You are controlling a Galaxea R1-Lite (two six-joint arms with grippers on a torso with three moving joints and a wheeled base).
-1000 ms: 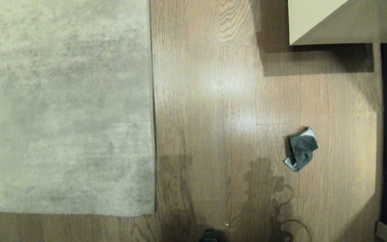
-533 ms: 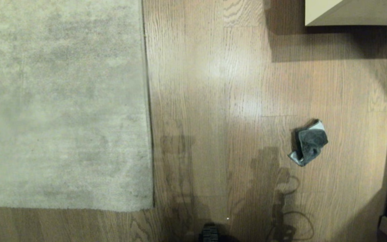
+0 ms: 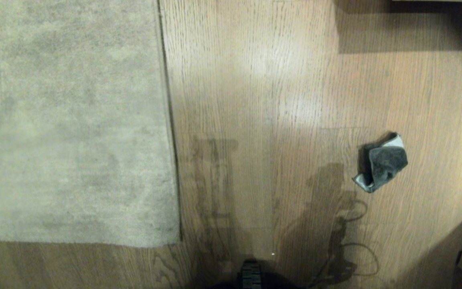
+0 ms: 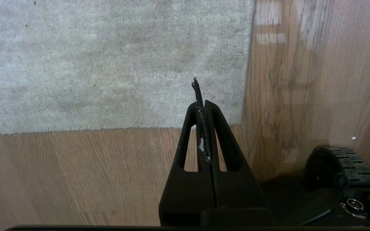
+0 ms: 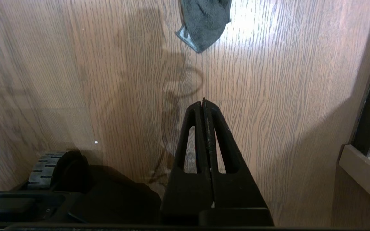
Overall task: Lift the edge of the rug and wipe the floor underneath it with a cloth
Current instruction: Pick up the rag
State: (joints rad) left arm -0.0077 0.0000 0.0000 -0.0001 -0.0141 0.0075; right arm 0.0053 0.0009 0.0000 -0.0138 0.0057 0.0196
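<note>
Pale grey-beige pile lies flat, the rug edge (image 3: 167, 120) running straight to a corner near the robot's base. The floor (image 3: 263, 100) beside it is bare wood plank. The cloth (image 3: 383, 163) sits crumpled on the planks, well apart from the rug. The left gripper (image 4: 201, 96) hangs above the rug corner, pinched together and empty; the right gripper (image 5: 203, 104), likewise closed, hangs short of the cloth.
</note>
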